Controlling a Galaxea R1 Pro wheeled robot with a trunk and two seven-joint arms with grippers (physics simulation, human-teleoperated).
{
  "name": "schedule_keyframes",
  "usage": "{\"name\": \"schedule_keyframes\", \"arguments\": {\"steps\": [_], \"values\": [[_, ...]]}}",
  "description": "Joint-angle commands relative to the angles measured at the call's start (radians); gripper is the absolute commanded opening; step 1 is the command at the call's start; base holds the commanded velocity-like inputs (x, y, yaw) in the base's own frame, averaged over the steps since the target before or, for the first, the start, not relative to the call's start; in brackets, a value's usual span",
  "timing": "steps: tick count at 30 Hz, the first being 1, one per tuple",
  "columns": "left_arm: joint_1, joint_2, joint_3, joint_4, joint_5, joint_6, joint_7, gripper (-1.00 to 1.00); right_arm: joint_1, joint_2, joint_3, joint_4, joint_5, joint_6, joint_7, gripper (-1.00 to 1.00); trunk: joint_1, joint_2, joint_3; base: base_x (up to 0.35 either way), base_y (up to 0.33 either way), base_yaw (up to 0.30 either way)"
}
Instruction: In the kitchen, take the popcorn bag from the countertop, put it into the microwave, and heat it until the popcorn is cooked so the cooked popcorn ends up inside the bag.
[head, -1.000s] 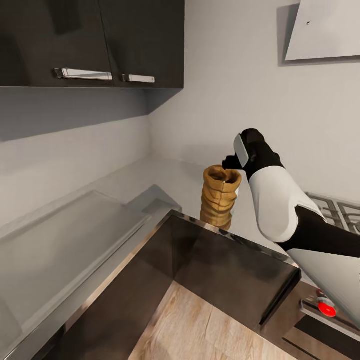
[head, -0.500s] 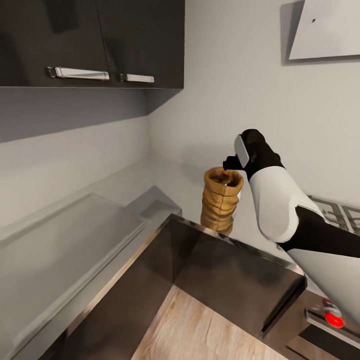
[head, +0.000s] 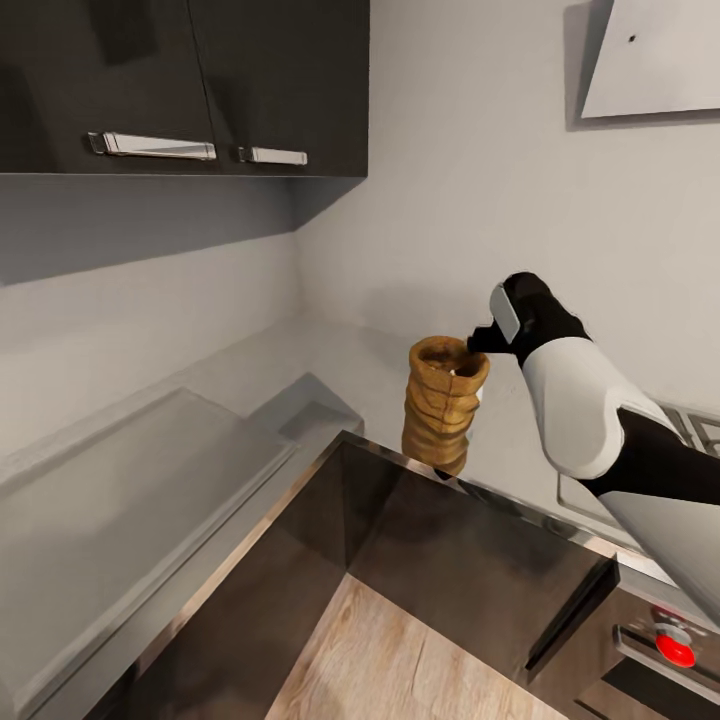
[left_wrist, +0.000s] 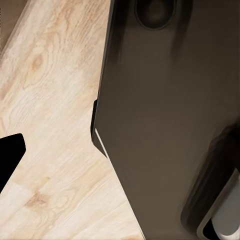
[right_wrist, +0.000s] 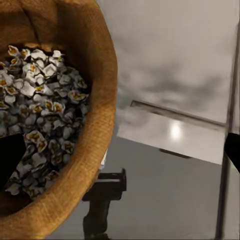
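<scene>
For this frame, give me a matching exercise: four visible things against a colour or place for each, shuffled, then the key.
Things:
1. popcorn bag
2. popcorn
3. countertop
4. upper cabinets

Descriptions:
A. dark and glossy, with steel handles
B. shiny grey
C. golden-brown, at the right pincer
D. whitish, heaped inside the sack

Pairs: 1-C, 2-D, 3-B, 4-A

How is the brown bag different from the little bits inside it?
The popcorn bag is one big golden-brown sack with crumpled, ringed folds; the popcorn is many tiny pieces, whitish with yellow-brown spots. The bag stands upright with an open, rolled rim, while the popcorn lies heaped loosely. The bag wraps around; the popcorn sits inside it. Both are at the right tool, which reaches the bag's rim.
</scene>
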Motion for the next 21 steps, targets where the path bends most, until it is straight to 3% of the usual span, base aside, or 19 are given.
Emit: {"name": "schedule_keyframes", "arguments": {"steps": [1,10,21], "values": [[0.000,0.000,0.001,-0.001,0.006,-0.002,0.002,1.00,-0.001,0.002,-0.008,0.019,0.008,-0.017,0.003,1.00,0.000,-0.001,-0.001,0.000,0.000,0.000],[0.000,-0.001,0.002,-0.002,0.008,-0.002,0.002,1.00,0.007,0.014,-0.011,0.029,0.000,-0.018,0.002,1.00,0.000,-0.001,-0.001,0.000,0.000,0.000],[0.000,-0.001,0.002,-0.003,0.009,-0.002,0.002,1.00,0.008,0.027,-0.011,0.039,0.008,-0.078,0.001,1.00,0.000,-0.001,-0.001,0.000,0.000,0.000]]}}
